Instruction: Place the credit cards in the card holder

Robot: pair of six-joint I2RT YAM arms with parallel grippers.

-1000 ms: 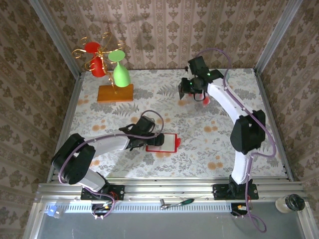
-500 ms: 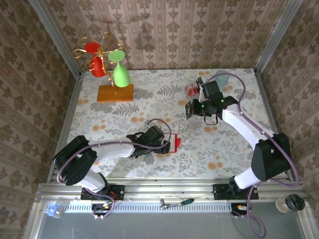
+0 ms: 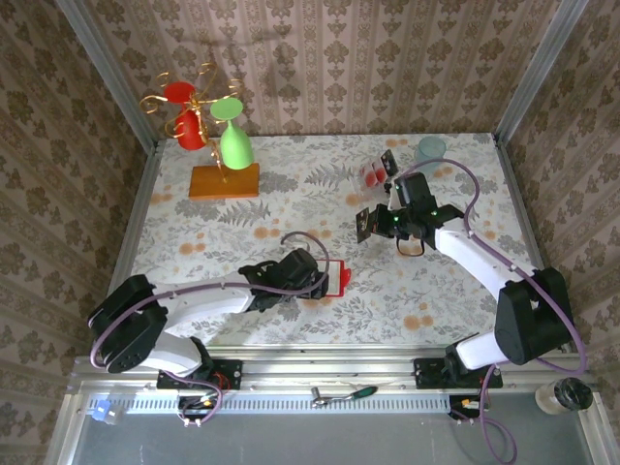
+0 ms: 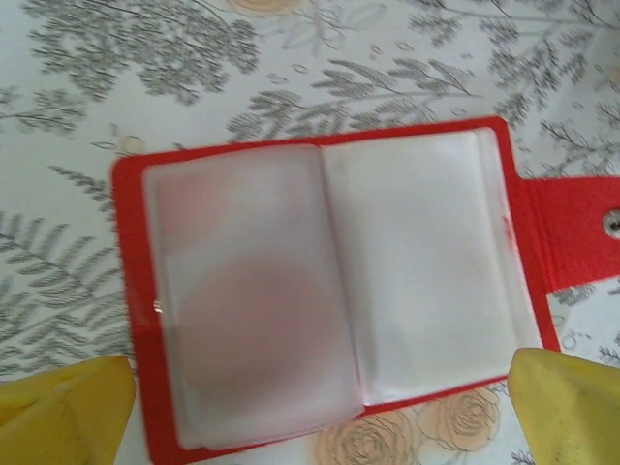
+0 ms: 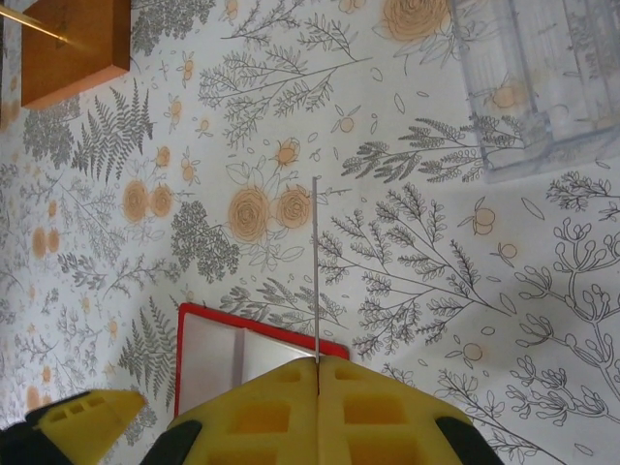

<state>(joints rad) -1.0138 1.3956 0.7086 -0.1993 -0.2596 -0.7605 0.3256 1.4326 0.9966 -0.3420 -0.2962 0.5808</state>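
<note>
The right hand (image 5: 318, 376) is closed on one credit card (image 5: 316, 262), held edge-on above the table (image 5: 436, 242). The left hand (image 4: 315, 402) is fully open directly above the card holder (image 4: 329, 281), which lies unfolded near the middle of the table's near edge.

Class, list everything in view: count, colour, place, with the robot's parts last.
card holder: one, red with pale pockets, open flat, near centre
credit card: two, one seen edge-on, colour unclear, in right tool, one in clear rack
clear rack: one, transparent, far right
cup: one, pale teal, far right corner
orange block: one, orange, far left
gold stand: one, gold wire, on orange block
red glass: one, red, hanging on stand
green glass: one, green, hanging on stand
left tool: one, yellow fingertips, open above card holder
right tool: one, yellow fingertips, shut on credit card
</note>
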